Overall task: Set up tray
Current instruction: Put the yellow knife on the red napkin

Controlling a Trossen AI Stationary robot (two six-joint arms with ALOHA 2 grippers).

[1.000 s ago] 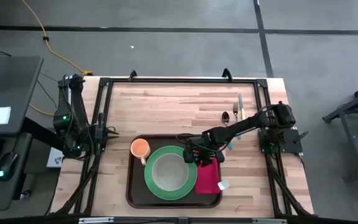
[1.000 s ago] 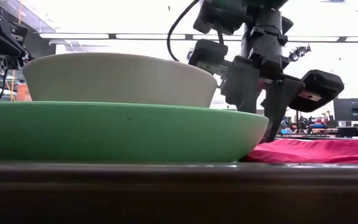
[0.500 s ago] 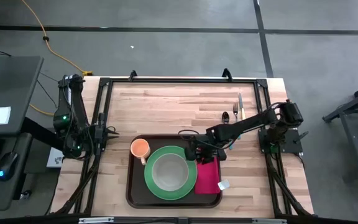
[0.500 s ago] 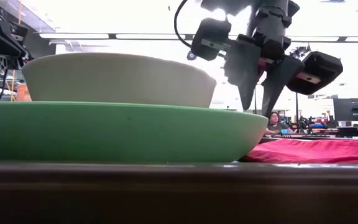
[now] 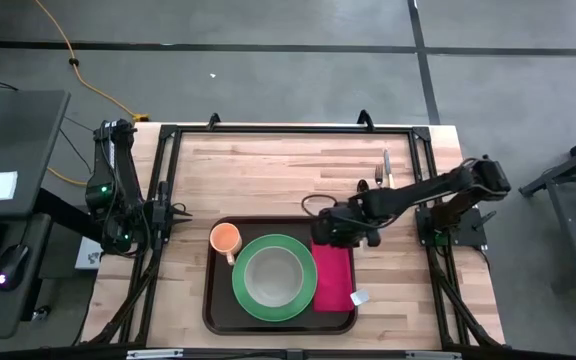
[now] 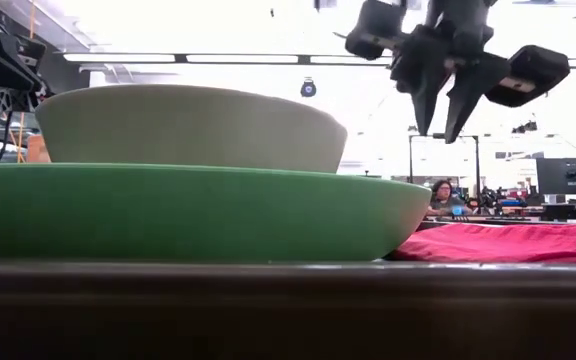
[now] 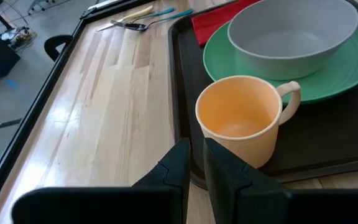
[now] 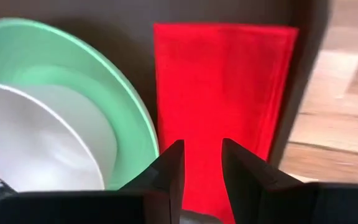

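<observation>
With the red napkin (image 5: 334, 277) laid on the tray (image 5: 220, 306) at lower centre, the empty, narrowly parted right gripper (image 5: 320, 228) hovers above it, likely fetching the cutlery (image 5: 376, 182) upper right next.

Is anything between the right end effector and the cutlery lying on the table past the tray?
Nothing visible. The right end effector hangs empty above the tray's far edge, over the red napkin. The cutlery lies on bare wood beyond, with open table between.
</observation>
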